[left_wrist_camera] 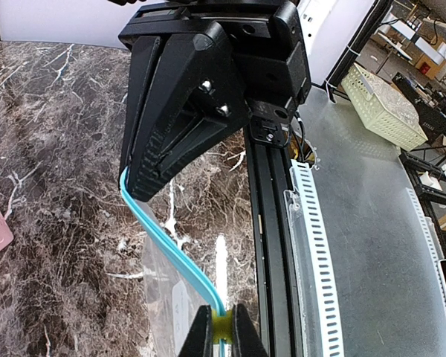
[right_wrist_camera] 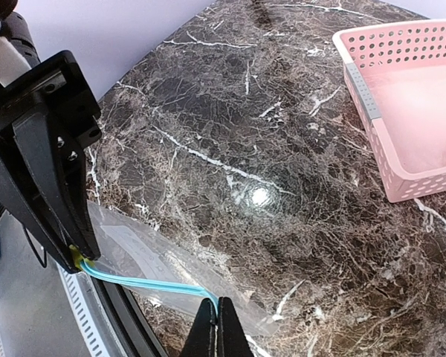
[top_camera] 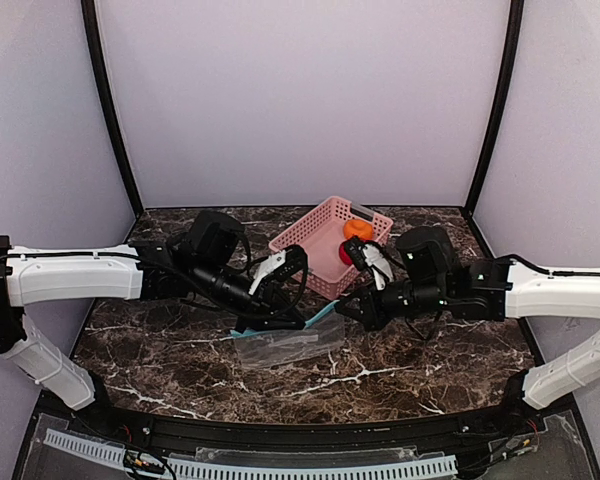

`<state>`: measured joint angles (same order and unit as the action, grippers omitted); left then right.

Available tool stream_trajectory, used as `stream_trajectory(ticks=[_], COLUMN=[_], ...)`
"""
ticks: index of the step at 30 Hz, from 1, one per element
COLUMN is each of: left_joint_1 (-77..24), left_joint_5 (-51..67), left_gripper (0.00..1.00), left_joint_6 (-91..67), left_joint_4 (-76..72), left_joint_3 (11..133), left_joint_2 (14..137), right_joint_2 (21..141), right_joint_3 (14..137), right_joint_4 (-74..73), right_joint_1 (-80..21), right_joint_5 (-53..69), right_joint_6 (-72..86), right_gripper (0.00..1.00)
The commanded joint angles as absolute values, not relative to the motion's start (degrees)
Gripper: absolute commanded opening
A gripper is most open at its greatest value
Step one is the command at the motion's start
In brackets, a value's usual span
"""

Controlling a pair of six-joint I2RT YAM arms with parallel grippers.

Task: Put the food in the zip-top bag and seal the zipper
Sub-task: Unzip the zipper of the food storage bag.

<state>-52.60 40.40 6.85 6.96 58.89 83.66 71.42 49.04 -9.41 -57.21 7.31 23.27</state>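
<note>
Closest to our wrist cameras are our own fingertips, and both pairs are closed on the zipper. Our left gripper [left_wrist_camera: 223,338] clamps the yellow slider partway along the zipper [right_wrist_camera: 145,283], in front of the pink basket [top_camera: 315,238] and toward its left corner. From there the blue strip runs in a slack curve, lifted off the table [top_camera: 180,360], to our right gripper [right_wrist_camera: 217,331]. That gripper is closed tight on one end, in front of the basket's middle.

We count one bag [top_camera: 290,345]. Its clear body lies on the table just in front of the basket, under the raised strip. We cannot tell whether its mouth is open.

We count one basket and two foods, both inside it at its right side. The orange one [top_camera: 357,229] sits toward the far rim. The red one [top_camera: 346,252] is just nearer, partly hidden by our right arm.
</note>
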Motion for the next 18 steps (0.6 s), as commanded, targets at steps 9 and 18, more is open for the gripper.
stream_trajectory(ticks=[9, 18], left_joint_1=[-53.0, -53.0], left_joint_5=[43.9, 44.0], left_gripper=[0.01, 0.01], left_joint_6=[7.6, 7.7], left_joint_4=[12.4, 12.6], left_joint_3=[59.2, 59.3], left_joint_2=[82.7, 82.7], right_joint_2=[69.3, 68.6], right_joint_3=[48.3, 48.6], right_joint_4=[-12.2, -14.3], right_joint_1=[-53.6, -52.4], right_joint_5=[0.2, -1.4], right_joint_6=[24.3, 24.3], right_gripper=[0.0, 0.0])
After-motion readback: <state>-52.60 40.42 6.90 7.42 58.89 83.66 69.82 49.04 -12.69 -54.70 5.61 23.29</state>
